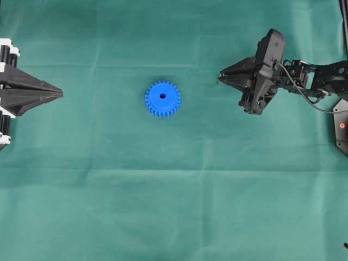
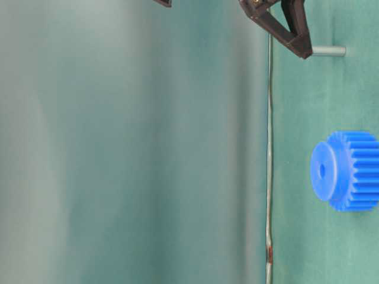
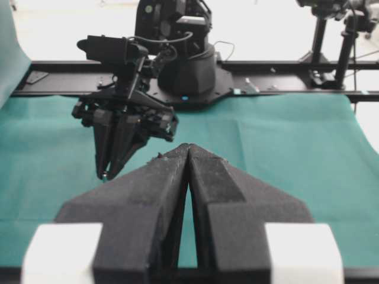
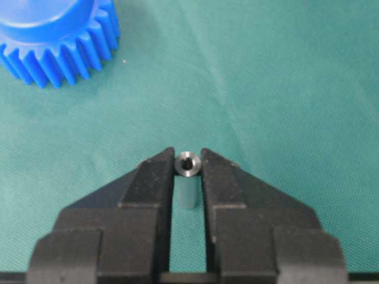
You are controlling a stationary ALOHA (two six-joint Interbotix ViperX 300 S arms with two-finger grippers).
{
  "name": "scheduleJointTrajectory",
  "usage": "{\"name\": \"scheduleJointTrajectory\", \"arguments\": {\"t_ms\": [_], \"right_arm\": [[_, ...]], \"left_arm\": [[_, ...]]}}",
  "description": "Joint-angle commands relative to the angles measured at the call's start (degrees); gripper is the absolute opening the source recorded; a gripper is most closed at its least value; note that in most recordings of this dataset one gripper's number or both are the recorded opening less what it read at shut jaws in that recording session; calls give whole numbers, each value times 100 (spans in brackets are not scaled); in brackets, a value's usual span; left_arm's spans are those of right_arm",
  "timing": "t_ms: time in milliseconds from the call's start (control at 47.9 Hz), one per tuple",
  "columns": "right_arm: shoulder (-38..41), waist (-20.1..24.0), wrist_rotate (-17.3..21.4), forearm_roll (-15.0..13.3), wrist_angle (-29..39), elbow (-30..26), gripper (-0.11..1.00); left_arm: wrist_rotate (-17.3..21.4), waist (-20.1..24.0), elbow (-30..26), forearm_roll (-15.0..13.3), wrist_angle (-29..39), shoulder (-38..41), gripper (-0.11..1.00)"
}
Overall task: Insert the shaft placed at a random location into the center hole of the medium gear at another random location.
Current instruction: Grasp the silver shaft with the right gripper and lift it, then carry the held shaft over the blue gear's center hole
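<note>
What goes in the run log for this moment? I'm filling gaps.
right gripper: shut on shaft | gear: on cloth, hole empty | left gripper: shut, idle

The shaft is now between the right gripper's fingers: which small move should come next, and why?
Probably lift it straight up. The right gripper looks shut on the shaft, which stands upright on the cloth, and the medium gear sits apart with its center hole free.

No readable text anywhere I look.

I find no words, labels, brand marks or numbers in any of my views: nothing printed on the gear, the green cloth or the arms' black housings.
</note>
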Motion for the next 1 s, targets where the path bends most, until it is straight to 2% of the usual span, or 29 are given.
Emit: {"name": "scheduleJointTrajectory", "arguments": {"t_ms": [0,313,396,563,668,981], "right_arm": [[-53,-18,9,9,-44,-62,13],[-167,-18,9,9,26,-123,13],[-396,-18,18,18,325,-202,13],[-1046,-18,9,9,1494,-527,13],[-1371,-18,9,0,1978,-668,13],[-1582,-18,18,0,2127,-694,13]], "left_arm": [[-9,0,-114,9,-26,44,0],[-18,9,-123,9,-26,44,0],[-18,0,-123,9,-26,44,0],[-18,0,-123,9,-26,44,0],[-18,0,-123,9,-18,44,0],[-9,0,-123,9,9,44,0]]}}
